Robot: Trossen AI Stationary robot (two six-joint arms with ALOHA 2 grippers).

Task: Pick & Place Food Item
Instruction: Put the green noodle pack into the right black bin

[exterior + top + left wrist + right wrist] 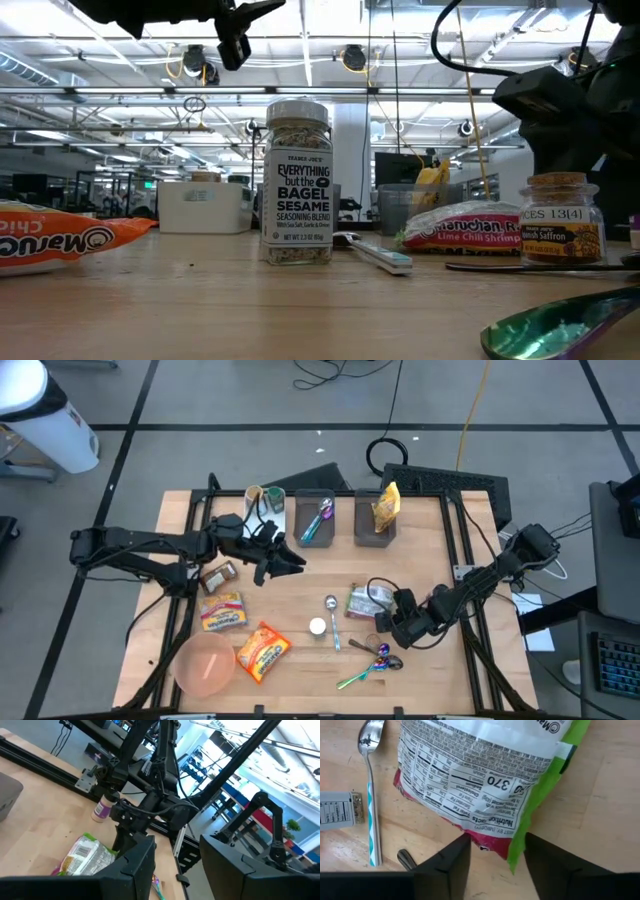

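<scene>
Your counter (300, 600) is carrying three noodle packets, two bins, one pink bowl (205, 664).
Your right gripper (495, 851) is straddling the lime packet's (485, 780) corner, fingers apart; left gripper (176, 857) is hovering, fingers apart, holding nothing.

Non-task clutter on the tabletop (300, 600): pink bowl (205, 664) at the near-left corner, bagel seasoning jar (297, 182) upright mid-table, teal-handled spoon (333, 618) just beside it, iridescent spoons (372, 665) near the front, saffron jar (561, 219) upright, two grey bins (345, 517) at the back edge.
</scene>
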